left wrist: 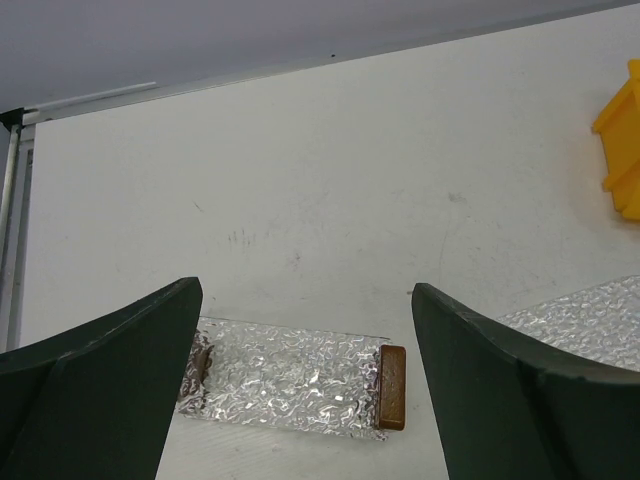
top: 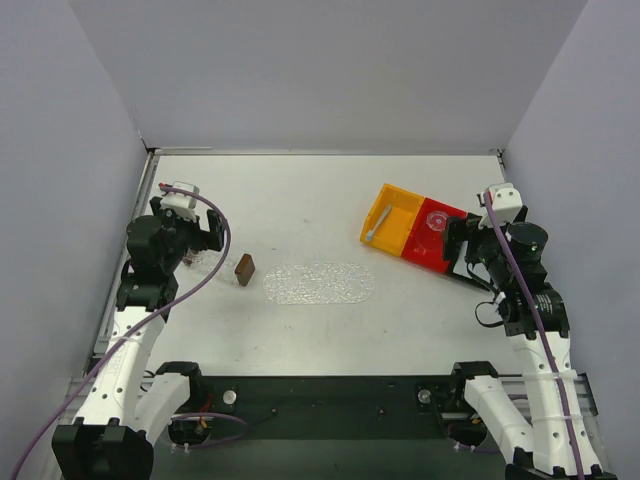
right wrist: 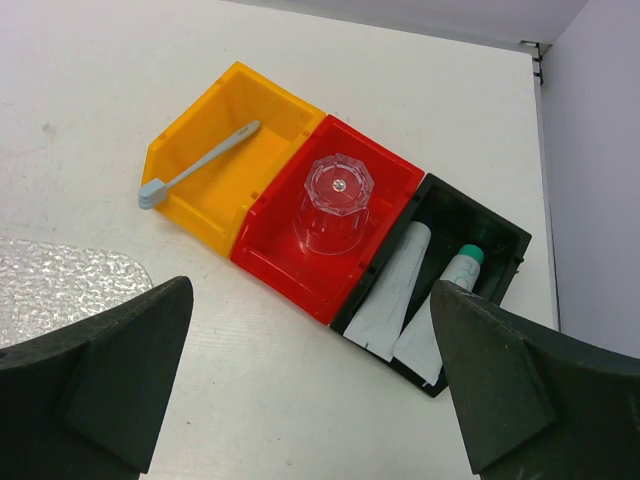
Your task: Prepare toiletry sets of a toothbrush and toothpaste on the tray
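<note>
Both grippers stand wide, gripping nothing: left gripper (left wrist: 305,300) at left of the top view, right gripper (right wrist: 312,290) at right. Tray (top: 318,283) lies centre table. Toothbrush (right wrist: 200,163) lies slantwise in yellow bin (right wrist: 195,212), upper right. Two toothpaste tubes (right wrist: 395,285) in black bin (right wrist: 480,225), beside red bin (right wrist: 285,270) holding clear cup (right wrist: 335,195).

I count one toothbrush (right wrist: 200,160). There are two toothpaste tubes, a plain tube (right wrist: 395,285) and a green-capped tube (right wrist: 425,335). There is one clear cup (right wrist: 335,200). The bins come to three: one yellow bin (right wrist: 195,215), one red bin (right wrist: 285,275) and one black bin (right wrist: 500,255). On the worktop I see one oval tray (top: 320,284) and one smaller rectangular clear sheet (left wrist: 285,380) with the same bumpy surface. I make out one brown block (left wrist: 392,386), and a second brownish piece (left wrist: 198,368) that is half hidden.
</note>
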